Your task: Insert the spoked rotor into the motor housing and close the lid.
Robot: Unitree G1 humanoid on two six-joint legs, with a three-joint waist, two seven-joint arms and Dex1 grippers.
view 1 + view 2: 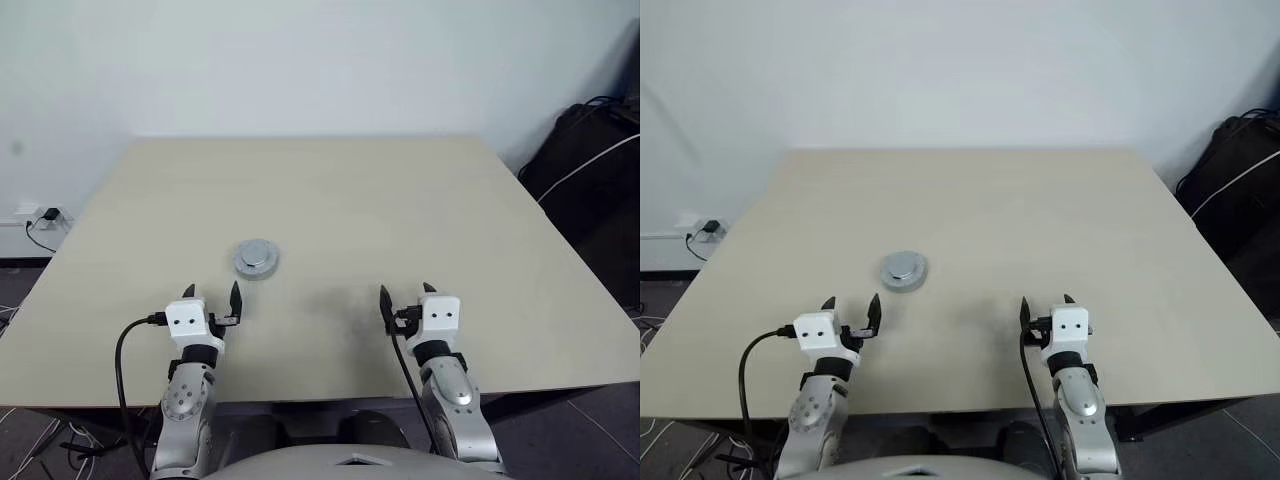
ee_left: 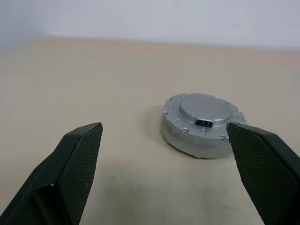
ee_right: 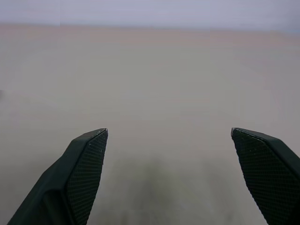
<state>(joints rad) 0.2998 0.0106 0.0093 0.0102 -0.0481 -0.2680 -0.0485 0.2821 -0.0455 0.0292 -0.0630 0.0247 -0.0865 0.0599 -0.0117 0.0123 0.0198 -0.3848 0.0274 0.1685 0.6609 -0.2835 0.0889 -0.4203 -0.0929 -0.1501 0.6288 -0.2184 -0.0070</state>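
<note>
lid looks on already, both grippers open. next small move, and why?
Probably none beyond holding both arms back. The lid sits flush on the housing, with no rotor left loose on the table. The left gripper and the right gripper are open, empty and short of the motor. Looks finished.

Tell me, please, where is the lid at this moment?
In the head views the lid sits closed on the motor housing, on the table left of centre, just ahead of the open left tool and apart from it.

Lid [image 1: 256, 258] lone obstacle on table [image 1: 400, 200].
</note>
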